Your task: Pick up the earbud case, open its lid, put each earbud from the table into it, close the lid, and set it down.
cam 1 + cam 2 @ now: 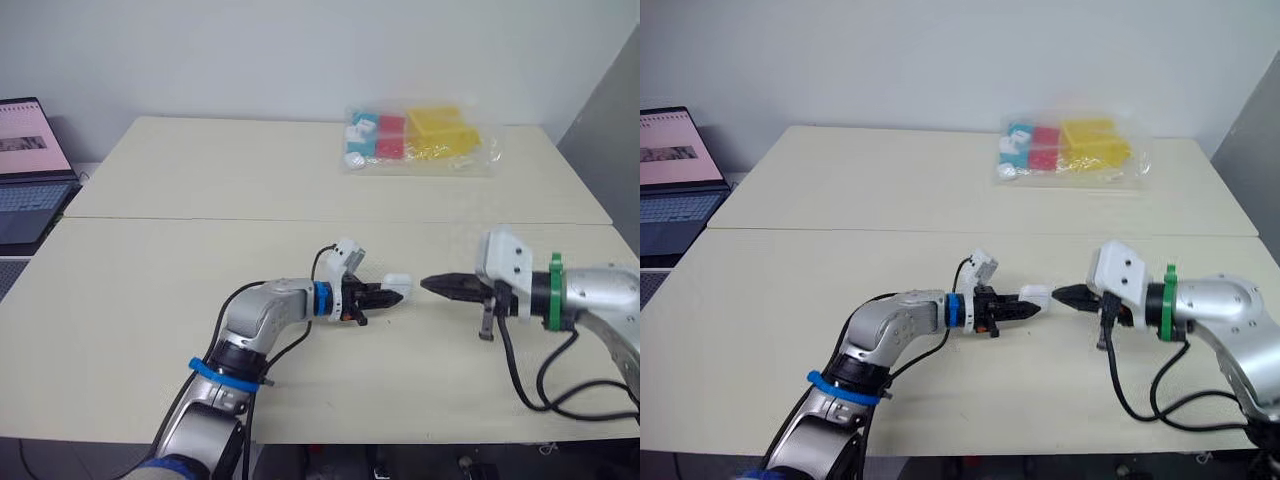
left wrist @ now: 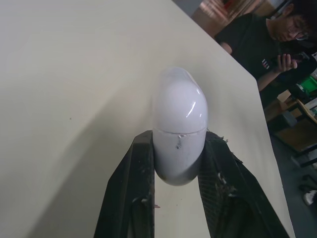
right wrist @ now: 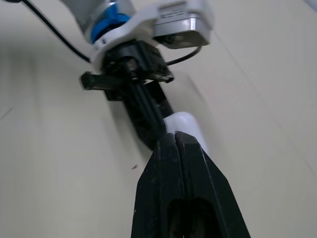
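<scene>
On the beige table (image 1: 150,300), my left gripper (image 1: 396,296) clamps the white case (image 1: 397,284), lid shut, while my right gripper (image 1: 430,285), closed tight, points at it from just beside.

Case (image 2: 179,131) in my left gripper (image 1: 388,297): glossy white, plain, few dark specks near seam. Left gripper black, blue band (image 1: 321,298) behind it. My right gripper (image 1: 432,285): black too, white housing, green band (image 1: 554,291) on wrist. Cables (image 1: 520,370) black. Table (image 1: 180,270): pale cream, no pattern. Bag (image 1: 420,138) at far side: clear plastic; yellow, red, teal and white pieces inside. Laptop (image 1: 28,160): pink screen, bluish keyboard. Wall (image 1: 250,50) off-white. Person (image 2: 250,42): black shirt.
</scene>
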You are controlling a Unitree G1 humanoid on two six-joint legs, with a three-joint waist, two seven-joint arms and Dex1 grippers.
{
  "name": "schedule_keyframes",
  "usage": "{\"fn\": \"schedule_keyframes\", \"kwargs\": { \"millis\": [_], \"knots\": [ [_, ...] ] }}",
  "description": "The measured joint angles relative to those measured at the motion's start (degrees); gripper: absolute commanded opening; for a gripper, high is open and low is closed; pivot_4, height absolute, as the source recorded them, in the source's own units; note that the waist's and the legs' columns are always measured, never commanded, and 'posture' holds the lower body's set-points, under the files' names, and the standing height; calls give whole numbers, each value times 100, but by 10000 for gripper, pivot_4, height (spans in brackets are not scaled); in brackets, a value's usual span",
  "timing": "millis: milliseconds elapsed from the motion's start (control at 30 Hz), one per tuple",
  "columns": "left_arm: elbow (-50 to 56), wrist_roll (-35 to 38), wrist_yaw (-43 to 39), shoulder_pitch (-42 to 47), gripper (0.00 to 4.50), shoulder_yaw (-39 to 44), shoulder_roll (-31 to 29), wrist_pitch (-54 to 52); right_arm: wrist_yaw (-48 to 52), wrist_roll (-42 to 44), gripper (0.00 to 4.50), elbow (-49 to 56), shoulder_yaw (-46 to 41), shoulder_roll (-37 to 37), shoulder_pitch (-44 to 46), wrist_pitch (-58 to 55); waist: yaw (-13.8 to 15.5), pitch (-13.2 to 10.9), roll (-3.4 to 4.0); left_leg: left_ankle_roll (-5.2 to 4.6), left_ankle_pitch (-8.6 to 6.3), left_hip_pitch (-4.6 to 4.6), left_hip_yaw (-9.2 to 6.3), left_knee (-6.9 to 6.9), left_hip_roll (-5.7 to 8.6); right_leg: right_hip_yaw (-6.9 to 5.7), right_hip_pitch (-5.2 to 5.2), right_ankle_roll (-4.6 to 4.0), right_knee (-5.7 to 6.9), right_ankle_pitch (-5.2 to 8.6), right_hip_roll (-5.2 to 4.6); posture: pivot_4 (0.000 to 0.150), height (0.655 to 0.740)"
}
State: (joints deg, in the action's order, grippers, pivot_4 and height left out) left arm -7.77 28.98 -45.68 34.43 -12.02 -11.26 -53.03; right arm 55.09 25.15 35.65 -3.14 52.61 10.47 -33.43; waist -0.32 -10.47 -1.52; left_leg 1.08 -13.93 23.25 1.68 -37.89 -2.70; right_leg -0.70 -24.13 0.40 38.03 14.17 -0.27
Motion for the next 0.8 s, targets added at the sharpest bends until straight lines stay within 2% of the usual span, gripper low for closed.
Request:
{"fn": "schedule_keyframes", "kwargs": {
  "millis": [167, 333, 533, 567, 667, 800],
  "knots": [
    [-423, -38, 19, 68, 8090, 4, -27, -307, -64, -49, 0, 260, -16, 87, -413, -4, -3, 0, 0, 0, 0, -14, 1, -1, 1, 6, 6, 0, 4, -1, 1, 1500, 7354],
    [-366, -57, -85, 78, 24092, -15, -206, -344, -147, -121, 0, 296, -11, 117, -506, -6, -2, 0, 0, 0, 0, -21, 1, 2, 0, 11, 8, 0, 4, -1, 0, 1500, 7354],
    [527, -337, -667, -508, 44074, -112, -1538, 588, -66, -92, 0, 281, -93, 320, -615, -74, -43, 1, 1, 0, 0, -30, -2, 11, -9, 18, 9, -7, 7, 2, 7, 1500, 7354],
    [631, -365, -735, -617, 44651, -92, -1690, 724, -25, -79, 0, 272, -135, 333, -634, -65, -39, 1, 2, 0, 0, -30, -1, 11, -9, 16, 10, -8, 7, 2, 5, 1500, 7354],
    [1027, -394, -1021, -1153, 45000, 170, -2281, 1235, 22, -7, 5135, 192, -301, 356, -638, -49, -46, 0, 1, 1, 0, -29, 1, 10, -11, 21, 6, -8, 7, 1, 1, 1500, 7354],
    [1746, -286, -1395, -1738, 45000, 895, -2928, 1898, 261, 148, 18714, -18, -590, 564, -561, -45, 8, -1, 0, 2, 0, -25, 5, 10, -8, 16, 6, -9, 2, 1, -20, 1500, 7354]
  ]
}}
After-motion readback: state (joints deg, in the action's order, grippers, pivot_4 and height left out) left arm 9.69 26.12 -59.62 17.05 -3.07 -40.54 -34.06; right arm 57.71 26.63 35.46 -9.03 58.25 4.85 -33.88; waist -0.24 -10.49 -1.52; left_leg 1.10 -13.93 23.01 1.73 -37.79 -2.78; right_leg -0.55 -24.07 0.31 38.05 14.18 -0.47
